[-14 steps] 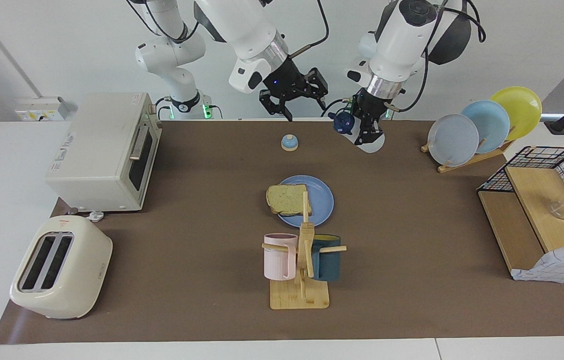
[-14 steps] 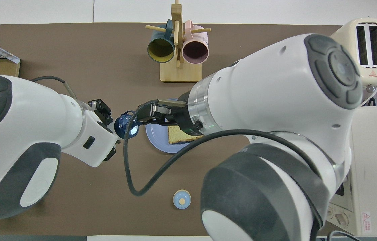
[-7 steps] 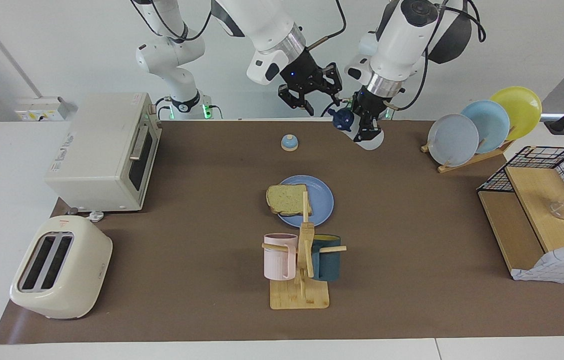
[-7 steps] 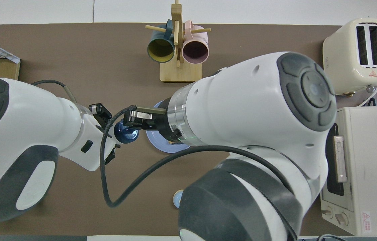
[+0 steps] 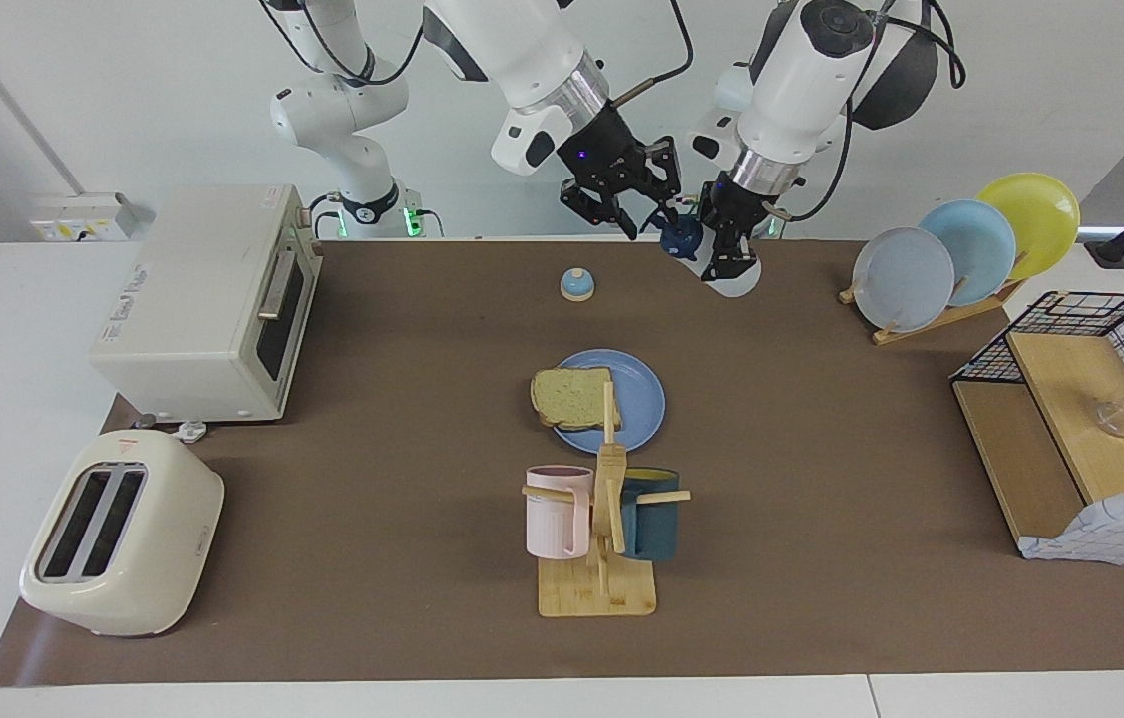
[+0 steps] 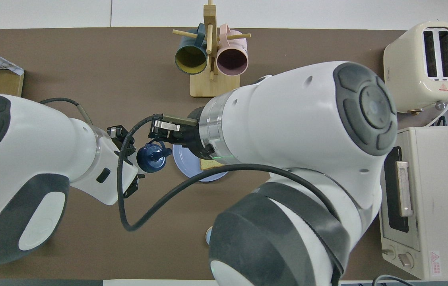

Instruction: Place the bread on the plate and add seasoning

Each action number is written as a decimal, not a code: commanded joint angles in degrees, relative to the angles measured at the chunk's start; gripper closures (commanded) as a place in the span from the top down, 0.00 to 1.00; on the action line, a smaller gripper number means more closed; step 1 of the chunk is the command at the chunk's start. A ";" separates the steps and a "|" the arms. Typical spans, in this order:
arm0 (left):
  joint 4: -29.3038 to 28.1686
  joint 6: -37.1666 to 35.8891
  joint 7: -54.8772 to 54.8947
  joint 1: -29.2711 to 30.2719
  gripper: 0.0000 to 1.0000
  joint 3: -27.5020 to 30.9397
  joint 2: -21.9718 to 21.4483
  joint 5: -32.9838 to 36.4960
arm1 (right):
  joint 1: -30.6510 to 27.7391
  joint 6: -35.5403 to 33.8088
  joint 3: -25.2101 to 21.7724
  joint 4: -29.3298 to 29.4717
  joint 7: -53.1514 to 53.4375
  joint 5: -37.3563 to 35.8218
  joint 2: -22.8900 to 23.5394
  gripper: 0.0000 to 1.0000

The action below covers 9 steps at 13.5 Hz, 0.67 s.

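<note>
The bread (image 5: 571, 397) lies on the blue plate (image 5: 639, 404) in the middle of the table, overhanging its rim toward the right arm's end. My left gripper (image 5: 727, 257) is shut on the seasoning bottle (image 5: 743, 283) and holds it tilted in the air over the table beside the plate, its navy cap (image 5: 680, 237) pointing at my right gripper. My right gripper (image 5: 643, 204) is open, its fingertips close beside the cap. In the overhead view the cap (image 6: 151, 158) shows beside the plate (image 6: 184, 161); my right arm hides most of the bread (image 6: 208, 165).
A blue-domed bell (image 5: 576, 285) stands nearer to the robots than the plate. A wooden mug rack (image 5: 601, 519) with two mugs stands farther out. A toaster oven (image 5: 202, 299) and toaster (image 5: 123, 534) are at the right arm's end. A plate rack (image 5: 960, 249) and wire shelf (image 5: 1070, 419) are at the left arm's end.
My right gripper has swung toward the left arm's end and come up to the bottle's cap. My left gripper has held the bottle almost still.
</note>
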 commanded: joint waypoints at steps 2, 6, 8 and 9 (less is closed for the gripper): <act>-1.85 -0.03 0.63 -0.67 0.00 0.56 -2.13 -1.41 | -0.35 1.17 0.35 -0.33 1.47 -0.72 0.55 0.54; -1.86 -0.03 0.54 -0.50 0.00 0.56 -2.13 -1.50 | -0.17 0.47 0.43 -0.24 1.64 -0.81 0.47 0.48; -1.94 -0.03 0.54 -0.50 0.00 0.65 -2.13 -2.20 | -0.26 0.03 0.43 -0.15 1.64 -0.81 0.20 0.48; -1.94 -0.03 0.54 -0.41 0.00 0.65 -2.13 -2.20 | -0.26 -0.84 0.35 -0.15 1.90 -0.81 -0.06 0.48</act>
